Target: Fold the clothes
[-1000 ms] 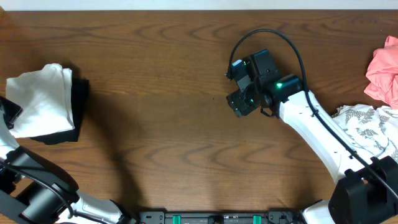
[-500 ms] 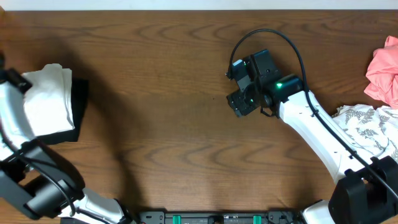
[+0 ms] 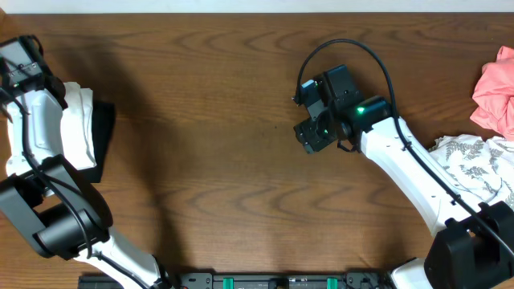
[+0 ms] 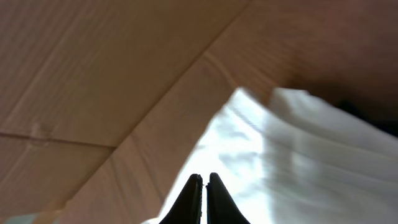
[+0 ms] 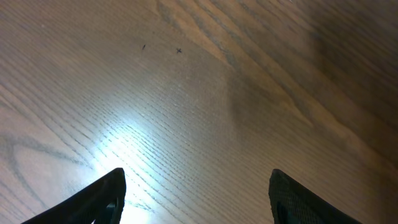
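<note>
Left gripper [image 4: 203, 179] swung far over the folded white T-shirt [image 3: 80, 132], pinched together, empty; right gripper [image 3: 312, 128] stayed apart. I judged that stack not done; shifting it next.

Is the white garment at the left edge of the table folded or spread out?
Folded. The white garment lies as a compact bundle on a black garment; the left wrist view shows its layered edges.

The left arm [image 3: 34, 144] reaches far forward on its own side, and the left gripper [image 4: 203, 190] has its jaws pressed tightly together. The right arm [image 3: 405, 164] stretches diagonally inward, the right gripper [image 5: 196, 199] hanging low with fingers spread wide, empty.
</note>
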Controlling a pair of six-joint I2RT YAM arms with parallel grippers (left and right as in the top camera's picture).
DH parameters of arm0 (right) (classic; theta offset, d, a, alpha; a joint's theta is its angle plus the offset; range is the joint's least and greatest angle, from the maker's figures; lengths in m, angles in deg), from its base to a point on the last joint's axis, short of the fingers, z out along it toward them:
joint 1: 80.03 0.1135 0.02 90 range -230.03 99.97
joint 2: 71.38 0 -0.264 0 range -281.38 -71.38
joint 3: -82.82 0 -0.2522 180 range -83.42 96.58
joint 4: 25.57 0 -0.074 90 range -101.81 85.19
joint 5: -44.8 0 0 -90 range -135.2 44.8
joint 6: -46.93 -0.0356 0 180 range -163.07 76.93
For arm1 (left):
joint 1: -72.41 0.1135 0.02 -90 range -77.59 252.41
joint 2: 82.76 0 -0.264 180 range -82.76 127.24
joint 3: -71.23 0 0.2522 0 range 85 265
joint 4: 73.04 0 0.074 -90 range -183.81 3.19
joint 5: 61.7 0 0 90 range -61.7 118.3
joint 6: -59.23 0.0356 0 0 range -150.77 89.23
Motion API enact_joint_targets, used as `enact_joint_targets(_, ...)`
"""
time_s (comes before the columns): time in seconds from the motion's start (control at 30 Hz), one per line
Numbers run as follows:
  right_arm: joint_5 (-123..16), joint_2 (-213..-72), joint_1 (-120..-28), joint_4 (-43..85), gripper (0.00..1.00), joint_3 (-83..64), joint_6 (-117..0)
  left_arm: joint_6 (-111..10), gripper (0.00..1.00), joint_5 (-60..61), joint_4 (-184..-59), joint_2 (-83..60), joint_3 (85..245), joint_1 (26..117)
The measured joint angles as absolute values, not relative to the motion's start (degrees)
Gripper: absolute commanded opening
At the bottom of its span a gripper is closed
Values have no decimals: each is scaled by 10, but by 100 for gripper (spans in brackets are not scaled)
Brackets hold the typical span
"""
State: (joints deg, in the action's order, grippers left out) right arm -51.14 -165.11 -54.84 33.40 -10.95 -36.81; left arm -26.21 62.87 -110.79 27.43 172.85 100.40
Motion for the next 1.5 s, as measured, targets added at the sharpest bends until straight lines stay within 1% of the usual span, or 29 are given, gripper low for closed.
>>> enact_joint_targets(0.23,-511,-1651,-548,336,72,-110,-368,-260,6,646,-1104,292,1728,1025)
enact_joint_targets(0.5,-511,-1651,-548,341,72,-110,-368,-265,6,590,-1148,374,1732,1015)
enact_joint_targets(0.67,-512,-1651,-548,340,72,-110,-368,-281,6,592,-1164,402,1740,983)
enact_joint_targets(0.87,-512,-1651,-548,341,72,-110,-368,-287,7,616,-1159,407,1742,905)
enact_joint_targets(1.0,-511,-1651,-548,341,72,-110,-368,-289,8,620,-1160,408,1742,875)
enact_joint_targets(1.17,-511,-1651,-548,341,72,-110,-368,-293,16,624,-1161,408,1742,879)
enact_joint_targets(1.2,-511,-1651,-548,341,72,-110,-368,-293,22,624,-1162,408,1742,879)
enact_joint_targets(1.3,-512,-1651,-548,339,72,-110,-368,-292,32,634,-1163,406,1743,880)
enact_joint_targets(1.33,-511,-1651,-548,337,72,-110,-368,-292,37,634,-1163,404,1743,880)
enact_joint_targets(1.47,-512,-1651,-548,332,72,-110,-368,-294,48,630,-1166,386,1743,885)
enact_joint_targets(1.5,-511,-1651,-548,331,72,-110,-368,-293,50,628,-1166,380,1743,885)
